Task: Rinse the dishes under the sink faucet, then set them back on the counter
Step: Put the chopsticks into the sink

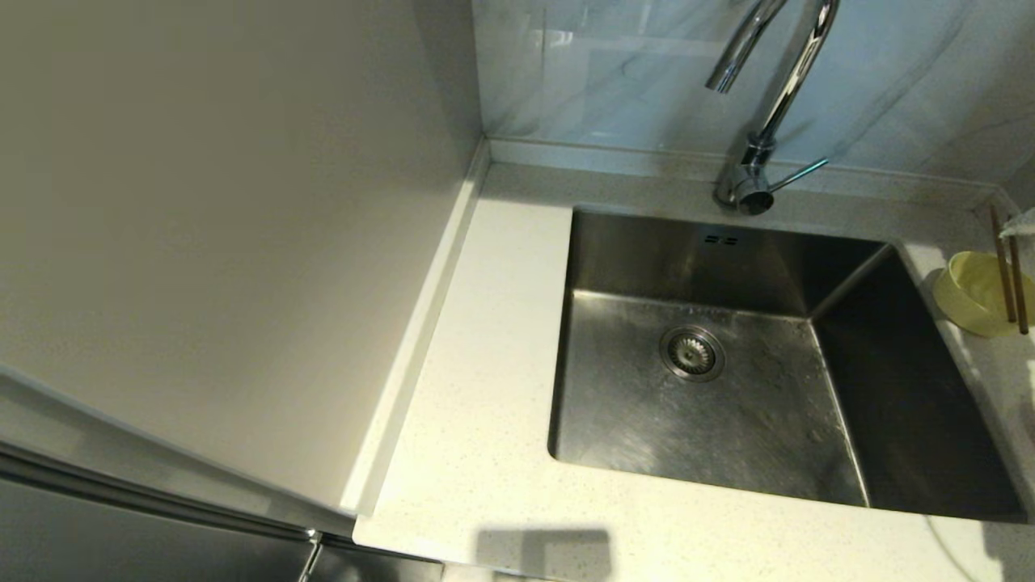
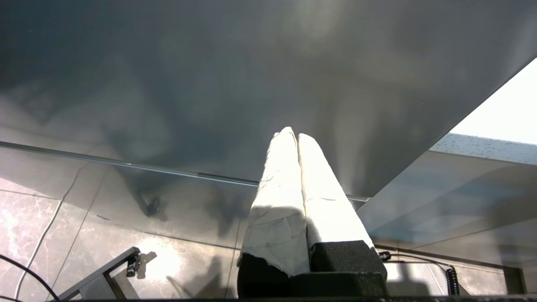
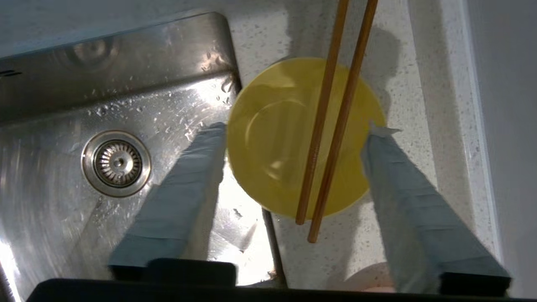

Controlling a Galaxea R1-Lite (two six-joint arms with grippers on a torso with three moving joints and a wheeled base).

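The pale-yellow bowl [image 3: 277, 138] [image 1: 974, 293] sits on the counter [image 1: 477, 420] at the sink's right rim. The brown chopsticks [image 3: 331, 126] [image 1: 1011, 275] lie across its top. My right gripper [image 3: 293, 130] hovers over the bowl, open, one taped finger on each side of it and nothing gripped. A sliver of the pale-pink dish [image 3: 373, 279] shows on the counter beside the bowl. The sink [image 1: 631, 420] holds nothing but its drain strainer [image 1: 692, 352]. The faucet [image 1: 780, 89] stands behind the sink. My left gripper [image 2: 293, 135] is parked low by the cabinet front, shut and holding nothing.
A beige wall panel [image 1: 226, 242] bounds the counter on the left, and a tiled backsplash [image 1: 614, 73] runs behind the faucet. The faucet's lever handle [image 1: 800, 174] points right. A raised rim [image 3: 470, 126] edges the counter beyond the bowl.
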